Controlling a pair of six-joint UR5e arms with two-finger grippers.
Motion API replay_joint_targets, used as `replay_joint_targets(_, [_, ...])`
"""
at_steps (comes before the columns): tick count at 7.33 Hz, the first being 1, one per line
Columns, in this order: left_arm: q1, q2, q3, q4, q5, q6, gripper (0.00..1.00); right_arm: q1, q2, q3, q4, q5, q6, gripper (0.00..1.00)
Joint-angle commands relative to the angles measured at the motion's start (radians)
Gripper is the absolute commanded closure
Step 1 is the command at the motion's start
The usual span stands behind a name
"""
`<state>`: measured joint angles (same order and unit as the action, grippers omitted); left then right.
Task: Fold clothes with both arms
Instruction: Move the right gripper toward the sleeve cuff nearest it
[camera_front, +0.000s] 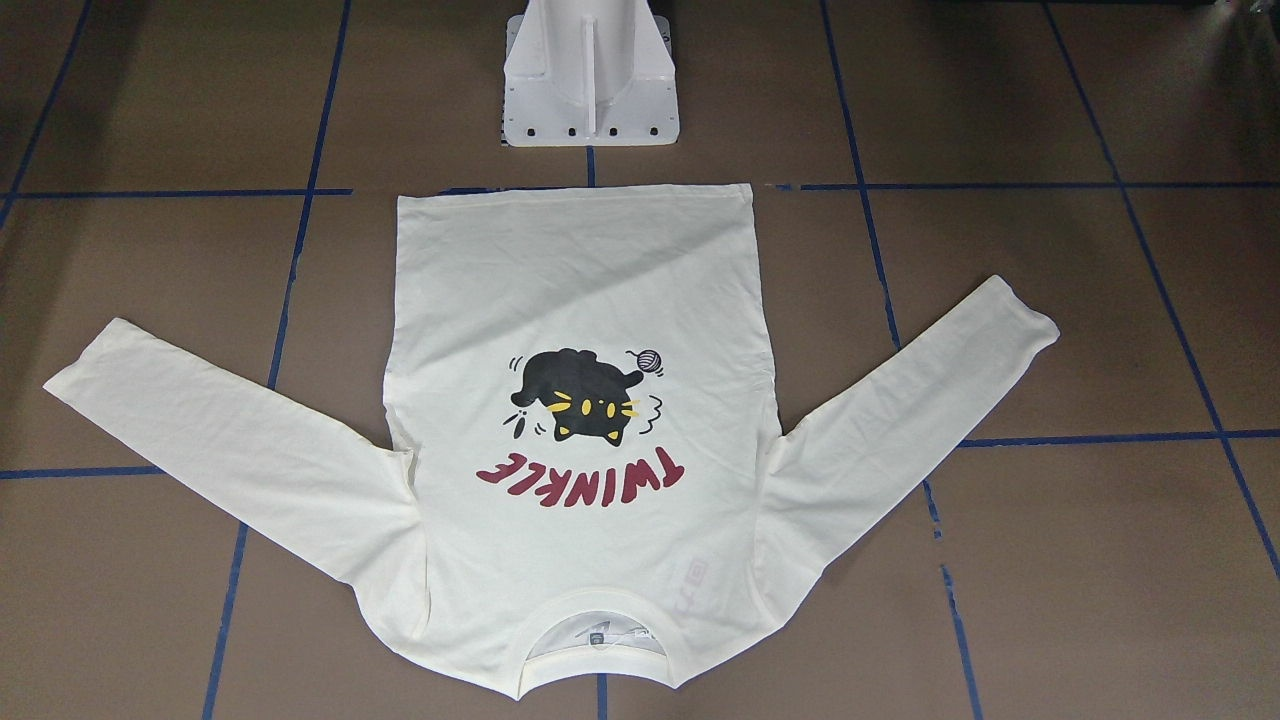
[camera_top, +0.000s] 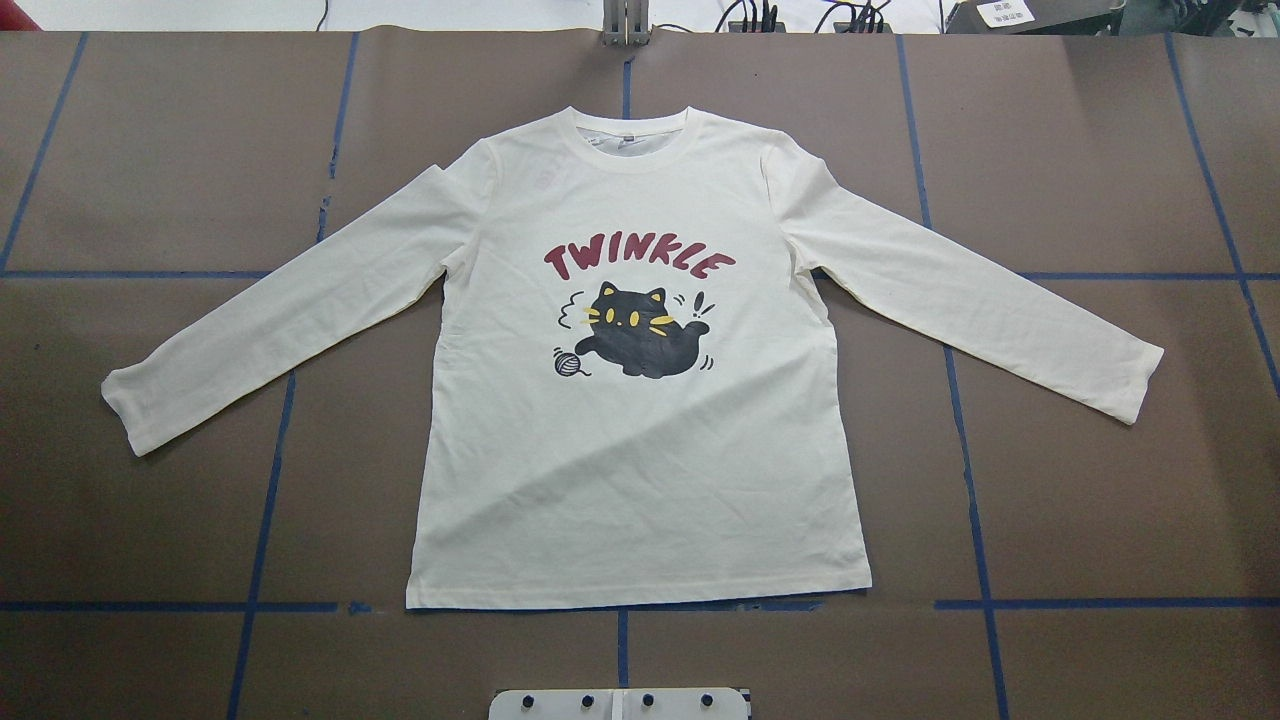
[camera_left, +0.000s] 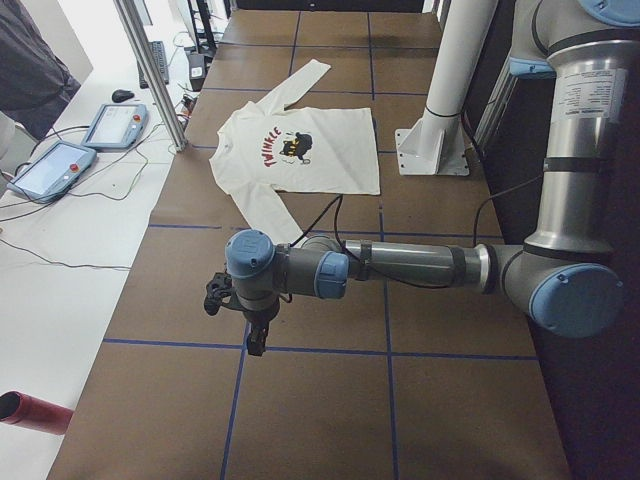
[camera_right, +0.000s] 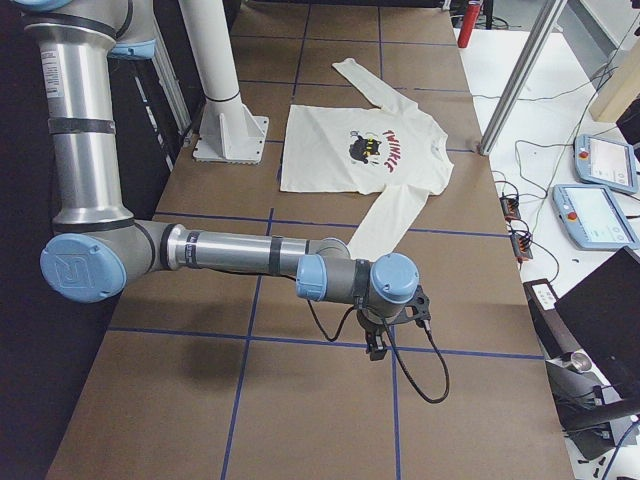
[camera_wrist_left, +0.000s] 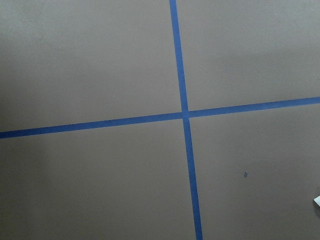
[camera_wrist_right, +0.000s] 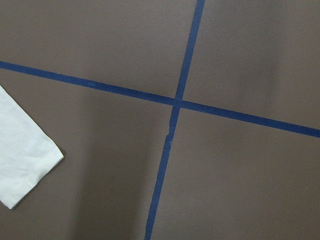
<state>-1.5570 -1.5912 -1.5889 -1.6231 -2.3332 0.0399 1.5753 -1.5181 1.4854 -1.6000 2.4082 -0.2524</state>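
We see the shirt (camera_top: 640, 480) spread flat, print up, mid-frame on the table (camera_top: 1100, 500), sleeves splayed, likely to leave both sides reachable. Its long axis runs top to bottom overhead, collar at top. The left gripper (camera_left: 256, 346) and right gripper (camera_right: 377, 348) hang beyond the sleeves; whether their fingers are spread we cannot tell.

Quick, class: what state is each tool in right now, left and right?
Left tool: cannot be told; it hangs off the shirt.
Right tool: cannot be told; also off the shirt.
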Motion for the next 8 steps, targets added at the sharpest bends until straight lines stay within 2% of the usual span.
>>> replay_joint_targets(1, [0.000,0.000,-0.002,0.000,0.000,0.000,0.00,0.000,-0.001,-0.001,0.000,0.000,0.005,0.00])
replay_joint_targets(4, [0.000,-0.004,-0.054,-0.001,0.000,0.000,0.00,0.000,0.041,0.027,0.000,0.002,0.042,0.00])
replay_joint_targets(5, [0.002,-0.025,-0.071,-0.001,0.003,-0.002,0.00,-0.011,0.041,0.044,0.002,0.011,0.112,0.00])
replay_joint_targets(6, [0.008,-0.038,-0.089,-0.006,0.000,-0.005,0.00,-0.065,0.041,0.074,0.033,0.058,0.257,0.00])
replay_joint_targets(7, [0.008,-0.030,-0.103,-0.020,-0.002,-0.009,0.00,-0.163,0.012,0.099,0.215,0.069,0.409,0.00])
replay_joint_targets(8, [0.008,-0.038,-0.112,-0.061,-0.002,-0.009,0.00,-0.261,-0.006,0.099,0.402,-0.002,0.599,0.00])
